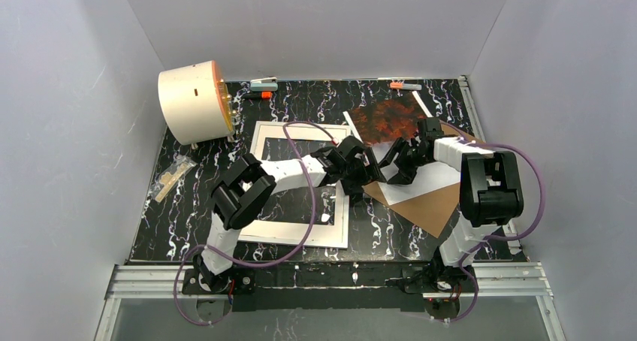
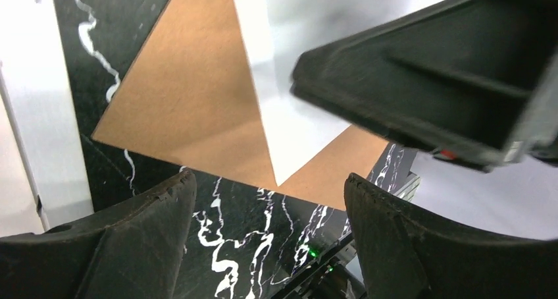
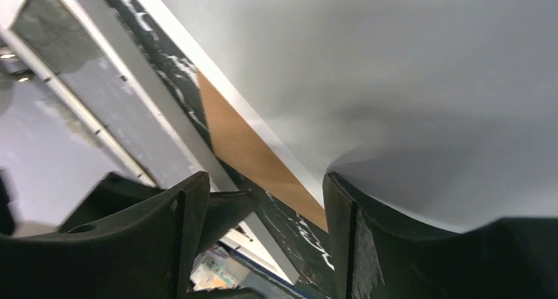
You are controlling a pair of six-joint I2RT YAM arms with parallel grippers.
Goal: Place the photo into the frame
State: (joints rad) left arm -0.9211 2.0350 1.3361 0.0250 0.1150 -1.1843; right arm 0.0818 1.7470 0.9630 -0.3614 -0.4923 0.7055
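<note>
Left gripper and right gripper both spread — near the photo

You are looking past your left gripper, its jaws standing apart over the black marbled table. A white sheet is lying across the brown backing board. The right gripper's black finger is hanging above it. The frame is edging the left side.
</note>
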